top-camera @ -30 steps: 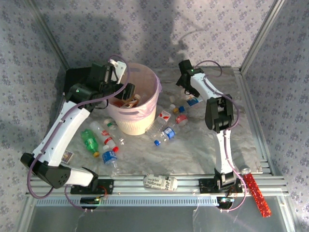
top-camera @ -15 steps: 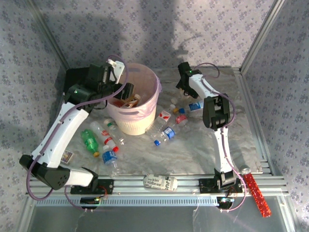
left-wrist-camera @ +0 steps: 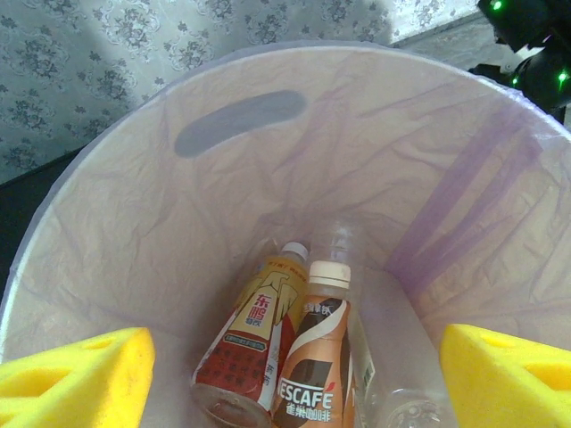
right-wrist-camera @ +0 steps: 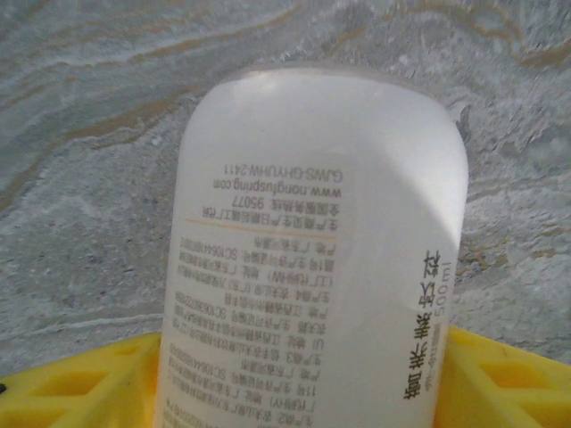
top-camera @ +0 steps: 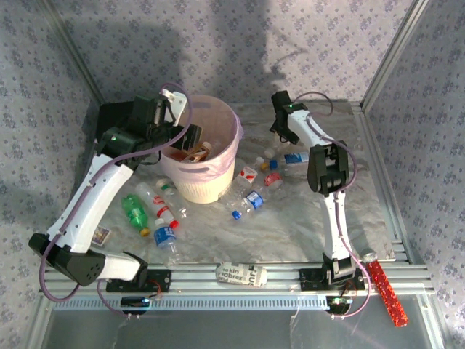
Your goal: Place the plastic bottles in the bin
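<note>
The pale pink bin (top-camera: 207, 185) stands at the back left. My left gripper (top-camera: 190, 138) hangs open over its mouth, nothing between its fingers (left-wrist-camera: 76, 374). Inside the bin (left-wrist-camera: 232, 125) lie a yellow-red bottle (left-wrist-camera: 254, 339), a brown coffee bottle (left-wrist-camera: 317, 357) and a clear bottle (left-wrist-camera: 393, 392). My right gripper (top-camera: 280, 127) is at the back of the table, its yellow pads (right-wrist-camera: 80, 379) pressed on both sides of a white printed bottle (right-wrist-camera: 312, 267). Loose plastic bottles lie around the bin: a green one (top-camera: 133, 209), a blue-labelled one (top-camera: 166, 236) and several to the right (top-camera: 254, 196).
A flat black case (top-camera: 109, 116) lies behind the bin on the left. A white printed packet (top-camera: 241, 275) rests on the front rail, and a red glittery strip (top-camera: 385, 291) lies at the front right. Metal frame posts bound the table.
My right gripper's jaws have come in from wide open onto the white bottle, and the arm has shifted slightly at the back. The left arm has stayed over the bin.
</note>
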Tool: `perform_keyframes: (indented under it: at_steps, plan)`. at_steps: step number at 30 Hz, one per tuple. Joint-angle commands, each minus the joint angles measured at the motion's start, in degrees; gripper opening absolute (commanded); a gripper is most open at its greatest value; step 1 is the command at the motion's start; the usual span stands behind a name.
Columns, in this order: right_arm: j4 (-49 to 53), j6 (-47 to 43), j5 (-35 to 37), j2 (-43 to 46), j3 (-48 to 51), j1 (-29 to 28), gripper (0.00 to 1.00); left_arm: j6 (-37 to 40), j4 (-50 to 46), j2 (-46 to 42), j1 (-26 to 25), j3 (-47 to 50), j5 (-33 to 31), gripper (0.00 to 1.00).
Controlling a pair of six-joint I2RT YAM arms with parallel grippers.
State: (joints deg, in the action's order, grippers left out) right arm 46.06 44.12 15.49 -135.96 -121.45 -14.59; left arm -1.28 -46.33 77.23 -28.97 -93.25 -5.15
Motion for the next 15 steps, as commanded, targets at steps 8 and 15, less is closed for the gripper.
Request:
perform_keyframes:
  at_steps: [8, 15]
  plan:
    - [-6.38, -7.63, -6.57, 21.33, 5.57, 0.09, 0.65, -5.28, 2.48, -2.30, 0.95, -2.76, 11.52, 0.85]
    - [-15.78, -13.81, -18.91, 35.00, 14.93, -2.48, 0.63, -11.64, 6.78, -2.88, 3.75, -2.33, 25.29, 0.90]
